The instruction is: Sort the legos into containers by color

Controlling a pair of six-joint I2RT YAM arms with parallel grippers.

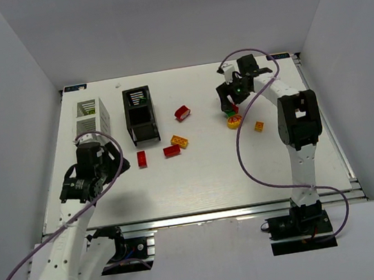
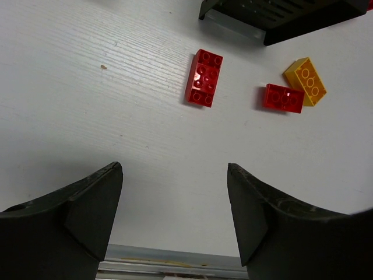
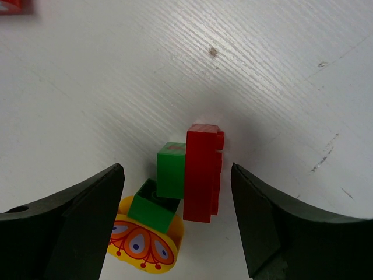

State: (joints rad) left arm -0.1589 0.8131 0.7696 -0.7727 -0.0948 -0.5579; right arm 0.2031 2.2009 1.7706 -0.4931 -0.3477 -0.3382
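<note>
in the top view the right gripper hides most of the small heap under it. what sits inside the white container and the black container cannot be made out. in the right wrist view the round yellow piece is partly hidden by the left-hand jaw. a cut-off red brick shows as a sliver far ahead of the left-hand jaw.

the right jaws stand wide and hold nothing. between them, clear of both, an upright red brick touches a green brick. a darker green piece rests on the round piece, nearer the left-hand jaw.

the left gripper is also wide and empty. a long red brick lies ahead of the gap. a smaller red brick and an orange-yellow brick lie close together ahead of the right-hand jaw.

the right arm reaches far across the table, wrist bent down. the left arm stays nearer its base, its gripper tilted toward the tabletop.
</note>
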